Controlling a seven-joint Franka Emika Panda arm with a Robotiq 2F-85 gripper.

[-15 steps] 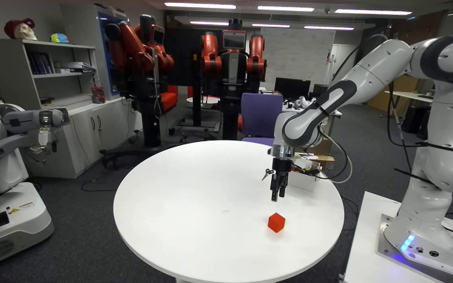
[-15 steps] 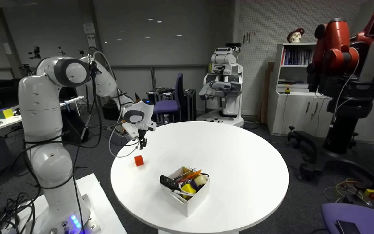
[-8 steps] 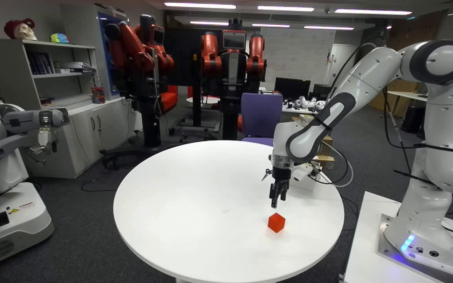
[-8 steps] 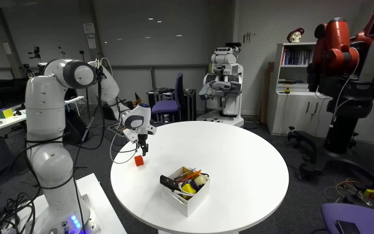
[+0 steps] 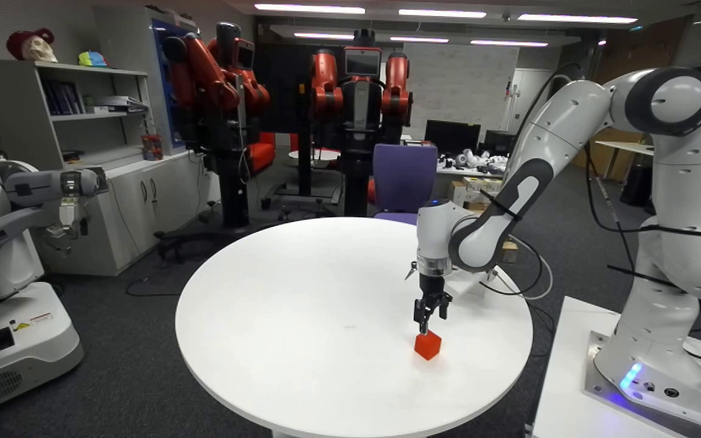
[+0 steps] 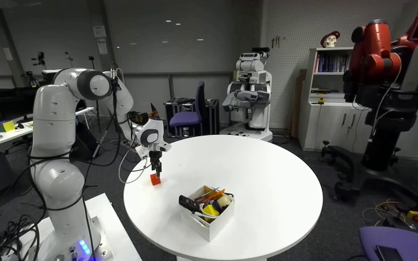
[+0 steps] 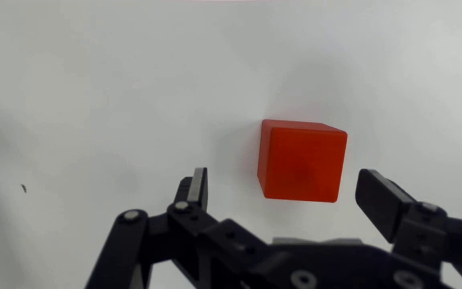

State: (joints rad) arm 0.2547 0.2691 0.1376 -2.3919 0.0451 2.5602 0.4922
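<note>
A red cube [image 5: 428,346] rests on the round white table [image 5: 289,328]. It also shows in an exterior view [image 6: 154,180], partly behind a fingertip, and in the wrist view [image 7: 305,164]. My black gripper [image 5: 433,323] points down just above the cube, and shows in an exterior view [image 6: 157,173] too. In the wrist view my gripper [image 7: 283,175] is open and empty. The cube lies within the span of the two fingers, nearer the right-hand finger, and touches neither there. Whether a fingertip is level with the cube's top is hard to tell.
A white box [image 6: 220,225] filled with odds and ends, including a black remote [image 6: 188,203] and a yellow block [image 6: 212,211], stands on the table; the arm partly hides it in an exterior view. Cables hang from the arm. Purple chairs [image 5: 404,179] and other robots stand around the table.
The arm has lowered my gripper from well above the table to just over the red cube. The cube and the box have not moved. The gripper appears open throughout.
</note>
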